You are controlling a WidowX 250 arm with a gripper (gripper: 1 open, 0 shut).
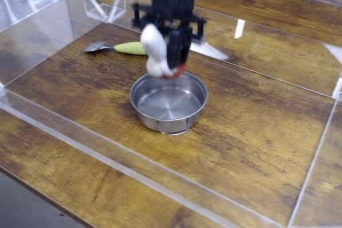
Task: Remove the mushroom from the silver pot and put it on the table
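Note:
The mushroom [156, 46], whitish stem up and red-brown cap down, hangs in the air above the silver pot [170, 103]. My gripper [167, 56] points straight down and is shut on the mushroom, its black fingers on either side of it. Just below and in front of them stands the pot, shiny inside with nothing visible in it, on the dark wood-plank table [261, 122].
A spoon with a yellow-green handle and a grey metal bowl lies behind and left of the pot. Low clear acrylic walls [134, 164] border the tabletop on all sides.

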